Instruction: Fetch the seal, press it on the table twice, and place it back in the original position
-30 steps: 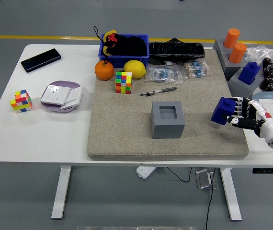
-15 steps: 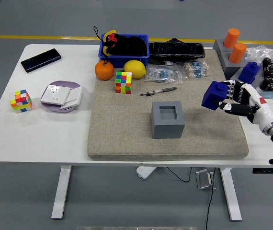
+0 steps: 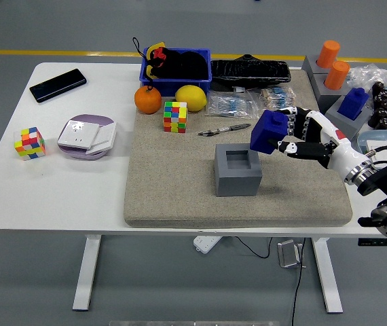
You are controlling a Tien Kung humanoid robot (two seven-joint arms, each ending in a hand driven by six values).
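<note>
My right hand (image 3: 290, 134) holds a dark blue seal (image 3: 269, 132) in the air, its fingers curled around it. The seal hangs just above and to the right of a grey block holder (image 3: 237, 170) with a square recess on top, which stands in the middle of the grey felt mat (image 3: 173, 183). The forearm reaches in from the right edge. My left arm does not show.
Another blue seal (image 3: 354, 103) and two orange ones (image 3: 332, 64) sit in grey holders at the far right. A pen (image 3: 223, 130), a colour cube (image 3: 175, 117), an orange (image 3: 148, 100), a lemon (image 3: 191, 98), a blue bin (image 3: 177, 68) and bagged items lie behind. A phone (image 3: 58, 85), a plate (image 3: 87, 135) and a second cube (image 3: 30, 143) lie on the left.
My right hand has carried the blue seal leftward and upward, from near the mat's right edge to a spot above the grey holder's right side.
</note>
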